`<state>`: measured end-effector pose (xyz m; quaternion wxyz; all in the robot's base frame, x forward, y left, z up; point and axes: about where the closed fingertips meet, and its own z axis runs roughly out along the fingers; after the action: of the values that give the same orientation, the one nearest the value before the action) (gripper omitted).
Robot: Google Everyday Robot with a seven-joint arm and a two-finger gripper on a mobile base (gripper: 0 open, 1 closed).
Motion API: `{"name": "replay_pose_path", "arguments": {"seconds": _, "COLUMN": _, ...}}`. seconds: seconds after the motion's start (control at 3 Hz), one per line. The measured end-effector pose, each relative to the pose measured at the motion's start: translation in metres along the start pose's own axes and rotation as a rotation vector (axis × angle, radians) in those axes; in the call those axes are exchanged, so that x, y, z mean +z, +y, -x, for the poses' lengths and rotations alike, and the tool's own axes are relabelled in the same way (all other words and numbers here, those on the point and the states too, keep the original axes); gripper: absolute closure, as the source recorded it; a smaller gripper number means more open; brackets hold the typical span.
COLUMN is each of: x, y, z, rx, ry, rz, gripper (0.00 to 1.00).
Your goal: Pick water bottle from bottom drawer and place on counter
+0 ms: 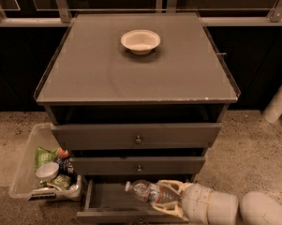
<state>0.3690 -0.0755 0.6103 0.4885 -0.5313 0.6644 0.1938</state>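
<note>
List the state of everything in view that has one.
gripper, low by the bottom drawer, shut on the water bottle
water bottle, on its side, held over the drawer
bottom drawer, pulled open
bowl, upright on the counter, looks empty
bin, on the floor, holding packets

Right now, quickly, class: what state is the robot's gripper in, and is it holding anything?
The gripper: closed on the water bottle, low over the open bottom drawer.
</note>
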Motion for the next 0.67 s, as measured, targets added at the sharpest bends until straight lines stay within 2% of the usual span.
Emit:
{"name": "replay_pose_path", "arguments": {"seconds": 0.33, "x": -0.037, "y": -0.046, "z": 0.014, "rx": -0.142, "ry": -0.026, "rz": 0.007, "gripper": 1.0}}
{"name": "replay_pose_path", "arguments": {"seconds": 0.67, "x": -0.072, "y": -0.084, "z": 0.033, "rx": -0.244, "ry": -0.107, "rz": 0.014, "gripper": 1.0}}
